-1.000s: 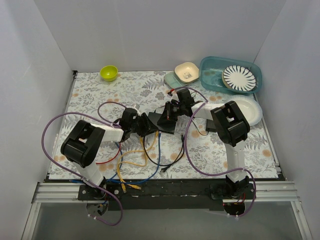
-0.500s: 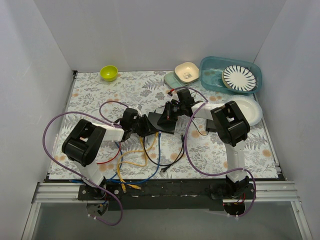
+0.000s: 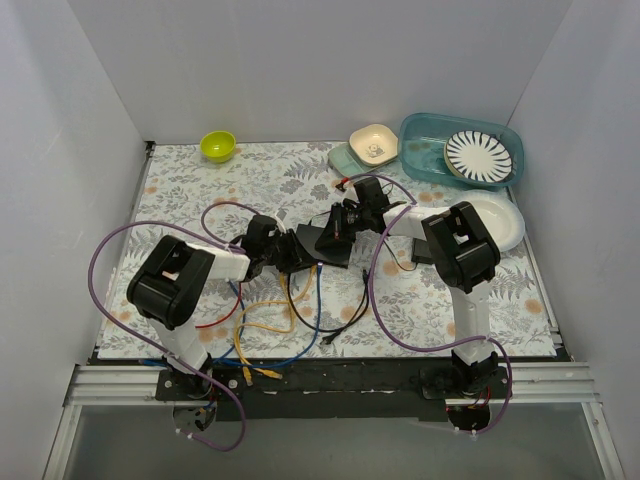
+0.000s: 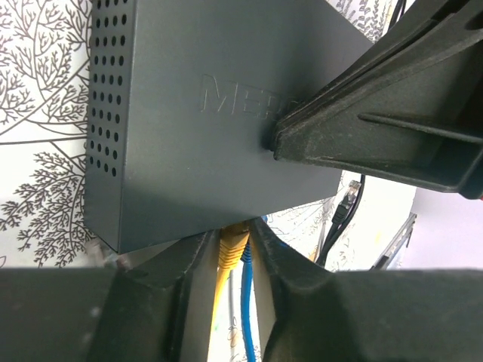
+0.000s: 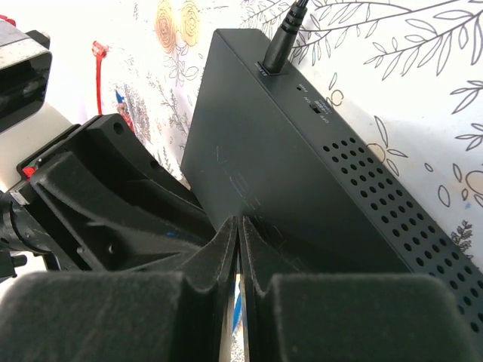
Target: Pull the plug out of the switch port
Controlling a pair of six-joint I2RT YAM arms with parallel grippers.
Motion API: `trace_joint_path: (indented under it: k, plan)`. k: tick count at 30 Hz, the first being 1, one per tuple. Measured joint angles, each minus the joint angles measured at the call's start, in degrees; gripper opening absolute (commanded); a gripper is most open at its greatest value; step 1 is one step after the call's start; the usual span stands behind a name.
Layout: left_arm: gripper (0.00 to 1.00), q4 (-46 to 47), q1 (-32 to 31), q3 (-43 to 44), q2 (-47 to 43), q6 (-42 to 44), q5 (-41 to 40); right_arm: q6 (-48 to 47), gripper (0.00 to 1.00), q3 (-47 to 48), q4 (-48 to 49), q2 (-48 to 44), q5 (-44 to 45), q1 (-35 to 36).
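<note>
The switch (image 3: 333,243), a flat matte-black box, lies mid-table; it also shows in the left wrist view (image 4: 196,113) and the right wrist view (image 5: 287,173). A yellow plug (image 4: 234,245) sits in a port on its near edge, with a blue cable (image 4: 245,302) beside it. My left gripper (image 4: 234,249) is shut on the yellow plug at the port; it also shows in the top view (image 3: 302,258). My right gripper (image 5: 240,220) is shut, with its tips pressed down on the switch's top (image 3: 341,227). Its fingers (image 4: 362,128) show on the switch lid.
A black power lead (image 5: 283,38) is plugged into the switch's far edge. Loose yellow, blue and black cables (image 3: 290,315) lie in front. A green bowl (image 3: 217,146), beige bowl (image 3: 373,143), teal bin (image 3: 425,165) holding a striped plate (image 3: 478,155), and a white plate (image 3: 503,222) sit at the back.
My left gripper has crept a little to the right, closer against the switch's port edge. The right arm and the switch have barely moved.
</note>
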Motion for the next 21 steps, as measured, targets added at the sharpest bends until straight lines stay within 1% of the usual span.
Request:
trace_joint_path:
  k: [3, 4, 7, 11, 16, 21]
  plan:
    - [0.08, -0.39, 0.09, 0.2, 0.15, 0.07, 0.48, -0.02, 0.12, 0.0, -0.04, 0.0, 0.0, -0.04]
    - [0.05, -0.42, 0.09, 0.2, 0.15, 0.11, 0.57, -0.02, 0.12, 0.0, -0.07, 0.0, 0.0, -0.04]
    - [0.0, -0.42, 0.09, 0.2, 0.15, 0.11, 0.57, -0.02, 0.12, 0.0, -0.09, 0.0, 0.0, -0.07]
    - [0.0, 0.22, 0.09, -0.24, 0.11, 0.39, 0.7, 0.0, 0.12, 0.0, -0.09, 0.0, -0.02, -0.07]
    - [0.0, 3.43, 0.09, -2.43, -0.42, 0.52, 0.74, 0.0, 0.12, 0.11, -0.2, 0.0, -0.02, -0.07]
    - [0.0, 2.82, -0.02, -7.34, -4.79, 0.5, 2.05, 0.02, 0.12, 0.15, -0.26, 0.0, -0.02, -0.07]
